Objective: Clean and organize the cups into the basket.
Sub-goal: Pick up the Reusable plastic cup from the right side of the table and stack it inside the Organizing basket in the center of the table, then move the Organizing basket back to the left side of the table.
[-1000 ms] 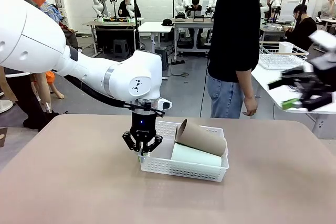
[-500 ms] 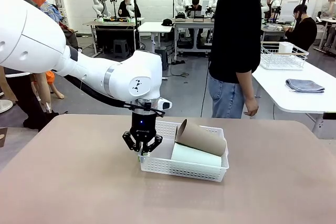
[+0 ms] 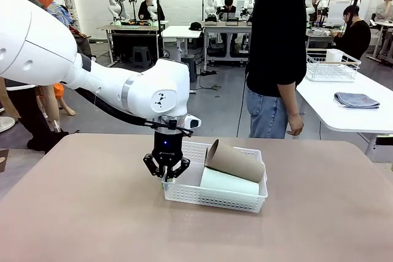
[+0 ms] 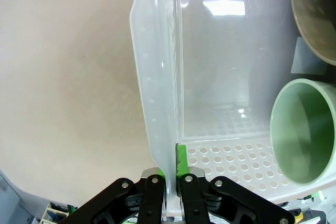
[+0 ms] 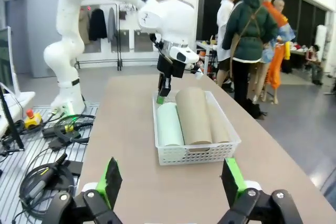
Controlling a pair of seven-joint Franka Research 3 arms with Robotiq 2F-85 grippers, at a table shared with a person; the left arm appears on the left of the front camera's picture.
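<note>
The white perforated basket [image 3: 215,198] lies on the brown table, right of centre. Inside it a brown cup [image 3: 236,160] rests tilted on top of a pale mint cup [image 3: 228,182] lying flat. My left gripper [image 3: 166,178] points straight down at the basket's left end, shut on its wall. The left wrist view shows that gripper [image 4: 170,178] pinching the thin basket wall [image 4: 157,103], beside the mint cup's mouth [image 4: 302,129] and a brown cup's rim [image 4: 315,14]. From farther off, my right gripper [image 5: 172,182] stands open and empty, facing the basket [image 5: 197,154], which holds a mint cup [image 5: 169,124] and two brown cups [image 5: 193,113].
A person [image 3: 276,53] stands at the table's far edge, hands down. At the right, a white side table [image 3: 344,111] carries a wire rack [image 3: 330,65] and a folded grey cloth [image 3: 356,99]. Cables [image 5: 47,150] lie on a slatted metal platform beside the table.
My right arm, blurred at the front view's right edge a second ago, has gone out of that view. The left gripper and the basket have stayed still.
</note>
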